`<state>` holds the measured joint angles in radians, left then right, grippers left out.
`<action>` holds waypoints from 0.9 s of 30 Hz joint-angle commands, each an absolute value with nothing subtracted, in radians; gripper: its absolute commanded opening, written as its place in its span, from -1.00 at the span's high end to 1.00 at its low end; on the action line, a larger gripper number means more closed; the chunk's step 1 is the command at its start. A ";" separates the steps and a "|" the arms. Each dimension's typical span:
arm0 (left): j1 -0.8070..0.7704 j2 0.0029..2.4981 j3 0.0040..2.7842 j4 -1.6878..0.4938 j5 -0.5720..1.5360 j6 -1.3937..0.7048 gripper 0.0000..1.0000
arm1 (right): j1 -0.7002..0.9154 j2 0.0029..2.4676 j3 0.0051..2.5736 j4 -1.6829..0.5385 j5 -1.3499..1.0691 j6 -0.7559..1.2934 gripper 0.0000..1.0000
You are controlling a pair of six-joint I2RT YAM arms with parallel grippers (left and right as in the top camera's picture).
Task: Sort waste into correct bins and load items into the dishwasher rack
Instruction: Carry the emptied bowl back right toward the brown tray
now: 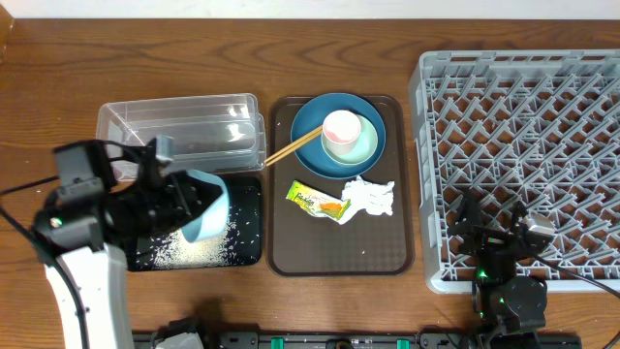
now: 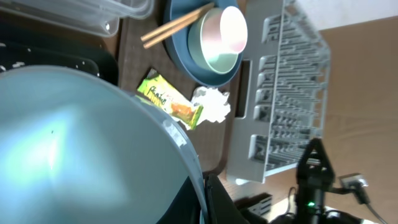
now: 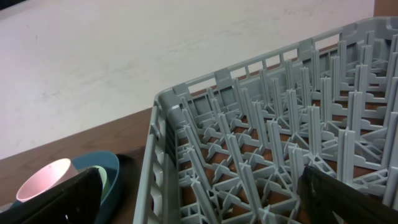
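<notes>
My left gripper is shut on the rim of the small white bowl, which has a pale blue tint. The bowl is tipped over the black tray, where rice grains lie scattered. In the left wrist view the bowl fills the lower left of the frame, its rim pinched between the jaws. The dark-blue plate holds the mint-green bowl, the pink cup and chopsticks. The wrapper and napkin lie below them. My right gripper hangs open over the front-left corner of the dishwasher rack.
A clear plastic tub stands behind the black tray. The brown serving tray sits in the middle, between the bins and the rack. The rack's upright pegs stand right under my right gripper.
</notes>
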<state>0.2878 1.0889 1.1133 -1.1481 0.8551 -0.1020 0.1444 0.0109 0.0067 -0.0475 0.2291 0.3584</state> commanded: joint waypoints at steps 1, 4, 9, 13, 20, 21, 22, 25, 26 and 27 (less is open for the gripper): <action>0.168 1.027 1.134 -1.127 0.705 -0.235 0.88 | 0.139 0.006 0.006 -0.052 0.239 0.354 -0.98; 0.044 0.998 1.134 -1.115 0.599 -0.298 0.88 | 0.139 0.006 0.006 -0.052 0.239 0.354 -0.98; -0.138 0.994 1.124 -1.110 0.471 -0.372 0.88 | 0.139 0.006 0.006 -0.052 0.239 0.354 -0.99; -0.282 1.005 1.095 -1.081 0.374 -0.452 0.88 | 0.139 0.006 0.006 -0.052 0.239 0.354 -0.99; -0.524 1.057 1.048 -1.046 0.222 -0.576 0.88 | 0.139 0.006 0.006 -0.052 0.239 0.354 -0.98; -0.562 1.068 1.047 -1.045 0.193 -0.591 0.88 | 0.139 0.006 0.006 -0.052 0.239 0.354 -0.99; -0.596 1.079 1.047 -1.044 0.167 -0.607 0.88 | 0.139 0.006 0.006 -0.052 0.239 0.354 -0.98; -0.702 1.113 1.047 -1.028 0.084 -0.652 0.88 | 0.139 0.006 0.006 -0.052 0.239 0.354 -0.98; -0.736 1.127 1.047 -1.019 0.059 -0.667 0.88 | 0.139 0.006 0.006 -0.052 0.239 0.354 -0.98; -0.767 1.143 1.047 -1.010 0.038 -0.679 0.88 | 0.139 0.006 0.006 -0.052 0.239 0.354 -0.99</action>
